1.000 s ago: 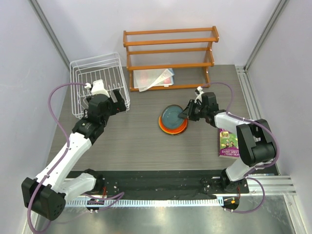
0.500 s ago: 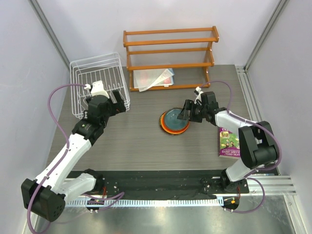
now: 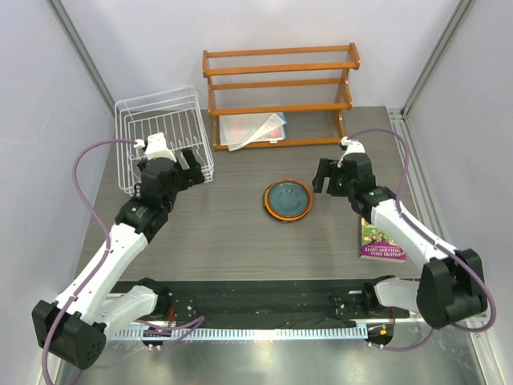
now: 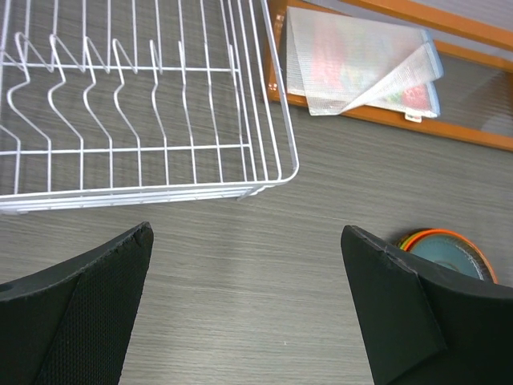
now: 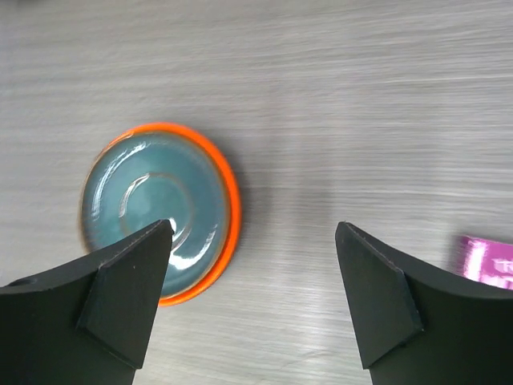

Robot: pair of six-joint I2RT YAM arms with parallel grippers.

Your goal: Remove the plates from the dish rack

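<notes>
The white wire dish rack (image 3: pixel 164 136) stands at the far left of the counter (image 3: pixel 224 233). The left fingers (image 4: pixel 80 297) hang spread wide over the counter just off the rack's near right corner, holding nothing. At mid-counter the plates (image 3: pixel 288 200) lie stacked flat: teal on top, orange under it, and what seems a green rim peeking out below; anything lower is hidden. The right fingers (image 5: pixel 120 297) stand wide just right of the stack, clear of it. A purple book (image 3: pixel 381 238) lies farthest right.
</notes>
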